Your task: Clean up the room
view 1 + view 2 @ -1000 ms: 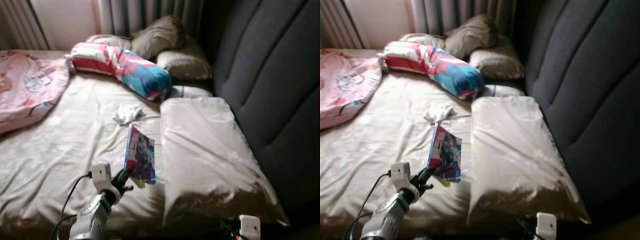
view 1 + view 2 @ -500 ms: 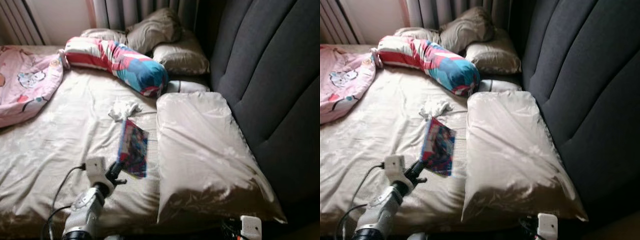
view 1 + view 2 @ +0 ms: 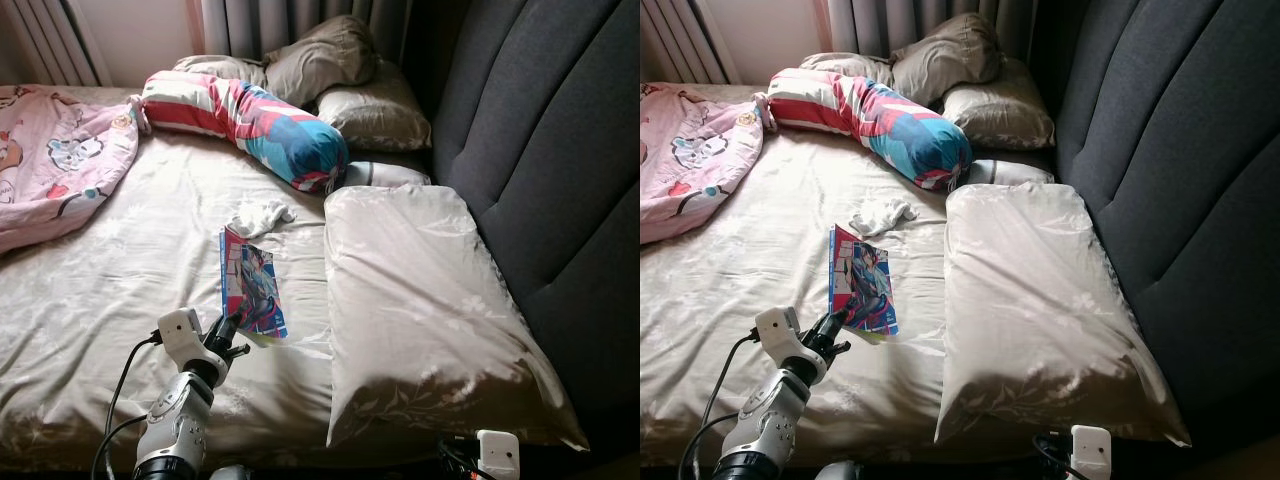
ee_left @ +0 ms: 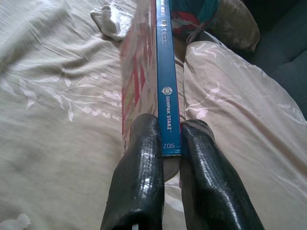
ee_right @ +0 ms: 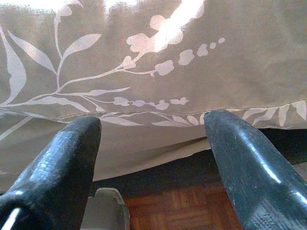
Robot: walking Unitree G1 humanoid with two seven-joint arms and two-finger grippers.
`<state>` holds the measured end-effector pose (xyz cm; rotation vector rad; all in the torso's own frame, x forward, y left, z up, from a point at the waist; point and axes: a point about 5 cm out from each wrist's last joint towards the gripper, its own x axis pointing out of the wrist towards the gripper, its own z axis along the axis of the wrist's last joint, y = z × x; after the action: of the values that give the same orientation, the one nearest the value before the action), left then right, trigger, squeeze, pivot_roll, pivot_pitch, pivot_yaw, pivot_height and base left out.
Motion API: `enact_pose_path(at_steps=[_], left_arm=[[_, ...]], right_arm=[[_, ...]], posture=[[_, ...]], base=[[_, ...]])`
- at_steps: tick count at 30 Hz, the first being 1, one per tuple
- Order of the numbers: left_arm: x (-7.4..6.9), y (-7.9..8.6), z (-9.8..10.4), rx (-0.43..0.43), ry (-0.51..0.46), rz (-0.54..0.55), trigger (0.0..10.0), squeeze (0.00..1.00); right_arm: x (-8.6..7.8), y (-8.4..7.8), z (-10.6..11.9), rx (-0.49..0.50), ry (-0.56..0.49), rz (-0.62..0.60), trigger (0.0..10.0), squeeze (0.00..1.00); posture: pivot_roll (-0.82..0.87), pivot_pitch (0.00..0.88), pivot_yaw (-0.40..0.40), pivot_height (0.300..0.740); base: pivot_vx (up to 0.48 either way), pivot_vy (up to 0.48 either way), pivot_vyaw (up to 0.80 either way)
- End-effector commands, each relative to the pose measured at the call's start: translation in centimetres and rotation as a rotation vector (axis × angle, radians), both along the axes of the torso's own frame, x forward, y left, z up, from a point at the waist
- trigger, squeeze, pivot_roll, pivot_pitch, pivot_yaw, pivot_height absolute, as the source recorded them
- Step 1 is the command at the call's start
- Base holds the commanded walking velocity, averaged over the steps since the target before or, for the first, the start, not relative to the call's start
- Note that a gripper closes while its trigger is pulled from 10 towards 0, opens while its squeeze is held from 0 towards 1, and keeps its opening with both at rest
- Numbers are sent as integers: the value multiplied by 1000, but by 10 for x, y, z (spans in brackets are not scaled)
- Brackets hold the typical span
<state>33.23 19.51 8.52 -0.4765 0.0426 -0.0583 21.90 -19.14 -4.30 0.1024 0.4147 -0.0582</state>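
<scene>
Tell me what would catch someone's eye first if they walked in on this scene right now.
Probably the bright comic book, held up on edge above the beige bed sheet by the left pincer, which is shut on its lower end. Next, the red, white and blue bolster pillow lying across the head of the bed, with a crumpled white cloth on the sheet between it and the book. A pink cartoon blanket is bunched at the far left.

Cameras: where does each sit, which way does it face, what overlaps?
Left eye: head, looking down at the bed; left arm lower left.
Right eye: same scene, shifted; left claw grips the comic book.
Left wrist: along its fingers, clamped on the book's blue spine.
Right wrist: open right claw before the sheet's hem, wood floor below.
Shared: book, both eyes and left wrist.
</scene>
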Motion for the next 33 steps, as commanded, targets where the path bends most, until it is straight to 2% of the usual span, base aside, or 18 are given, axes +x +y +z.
enact_pose_path(at_steps=[1, 26, 27, 28, 29, 33], left_arm=[[4, -1, 8, -14, -42, 9, 10000, 0], [4, -1, 7, -27, -39, 13, 10000, 0], [4, -6, 3, -46, -23, 1, 10000, 0], [3, -12, -2, -61, -3, -19, 10000, 0], [3, -13, -3, -61, 1, -24, 10000, 0], [2, -16, -3, -35, -2, -40, 10000, 0]], right_arm=[[-7, -1, -4, -5, 21, 1, 10000, 0], [-7, -1, -4, -1, 16, -2, 10000, 0], [44, 7, 38, -18, -200, 10, 10000, 0], [94, 21, 101, -24, -467, 21, 10000, 0], [102, 24, 115, -23, -518, 24, 10000, 0], [99, 24, 107, -12, -485, 24, 10000, 0]], posture=[[-43, 171, -50, 623], [-46, 165, -47, 623], [-50, 194, -47, 623], [-50, 194, -47, 623], [-49, 196, -47, 623], [-45, 197, -48, 623]], base=[[0, 0, 0], [0, 0, 0], [0, 0, 0], [0, 0, 0], [0, 0, 0], [0, 0, 0]])
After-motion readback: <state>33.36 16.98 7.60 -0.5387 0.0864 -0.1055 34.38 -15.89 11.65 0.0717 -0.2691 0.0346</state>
